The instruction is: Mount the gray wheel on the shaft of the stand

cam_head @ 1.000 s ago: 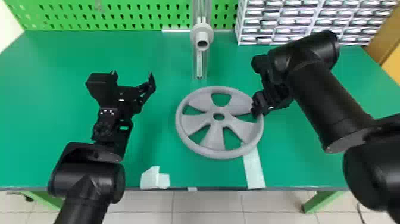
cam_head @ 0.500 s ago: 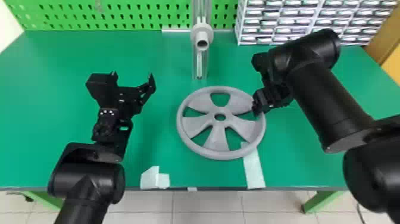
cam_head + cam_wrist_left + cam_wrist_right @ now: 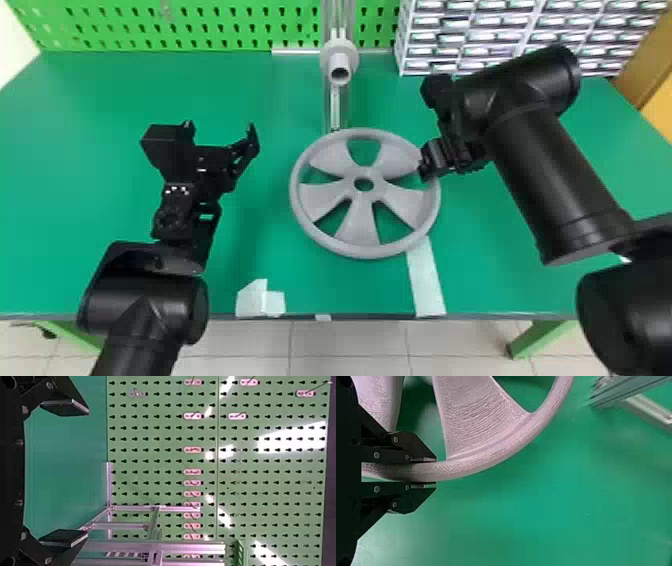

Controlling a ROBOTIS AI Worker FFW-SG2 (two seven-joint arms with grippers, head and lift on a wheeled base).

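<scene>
Green pegboard [image 3: 225, 30] lines the back of the green surface [image 3: 270, 210] in the head view, with a drawer cabinet [image 3: 520, 30] against it at 1 o'clock. The stand [image 3: 336, 112] is upright at 12 o'clock, its pale, hollow-ended shaft [image 3: 340, 59] carrying nothing. The gray wheel [image 3: 361, 235], with 5 broad spokes around 1 center hole, lies nearly flat just in front of it. Whether its underside touches the surface, I cannot tell. The right claw [image 3: 429, 162] has the rim between 2 and 3 o'clock. At 10 o'clock from the wheel, well apart from it, the left claw [image 3: 220, 131] hangs wide open and empty. Pale tape marks the surface, 1 strip [image 3: 427, 280] at 5 o'clock from the wheel and 1 patch [image 3: 260, 300] at 7 o'clock.

In the left wrist view, the 2 fingers [image 3: 65, 407] are spread far apart with nothing held between them. Beyond are the pegboard, dotted with small hooks, and a metal frame [image 3: 182, 546].

In the right wrist view, the 2 fingers [image 3: 423, 459] are closed around the wheel's rim, 1 on each side, the inner 1 beside the spokes. Metal profile pieces [image 3: 629, 390] are near the wheel, apart from its rim.
</scene>
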